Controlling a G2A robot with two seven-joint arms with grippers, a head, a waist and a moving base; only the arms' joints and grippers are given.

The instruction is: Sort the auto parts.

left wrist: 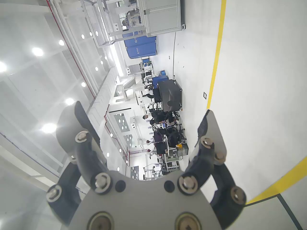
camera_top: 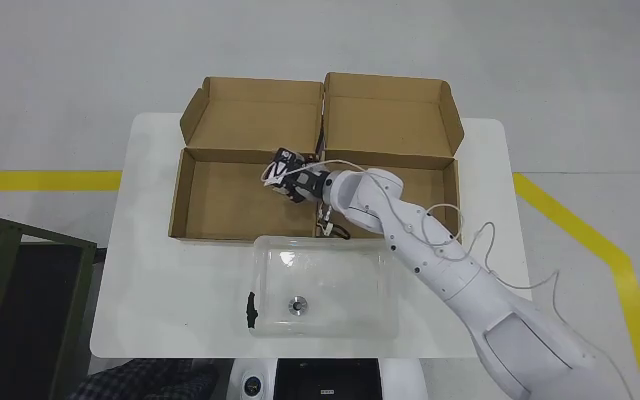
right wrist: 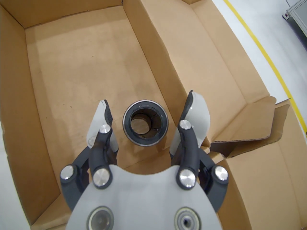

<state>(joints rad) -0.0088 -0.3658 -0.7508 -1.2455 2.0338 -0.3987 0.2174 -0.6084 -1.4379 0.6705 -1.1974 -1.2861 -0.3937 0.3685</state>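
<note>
Right gripper [right wrist: 148,97] wide open, empty; black-and-steel cylindrical bearing [right wrist: 145,123] lies in the brown cardboard box [right wrist: 72,60]. Clear plastic tub [camera_top: 320,240] holds a small metal disc [camera_top: 297,305].

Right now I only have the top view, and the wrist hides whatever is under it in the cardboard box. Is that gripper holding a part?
Observer: No. The right wrist view shows the right gripper open, with a metal sleeve between its fingers, not gripped.
Operator: Is the part touching either finger?
Observer: No, there is a gap on both sides. The sleeve stands on end on the floor of the cardboard box, with its bore facing up.
Operator: And the other arm, is it carrying anything?
Observer: No. The left wrist view shows the left gripper open and empty, aimed out at the room rather than at the table.
</note>
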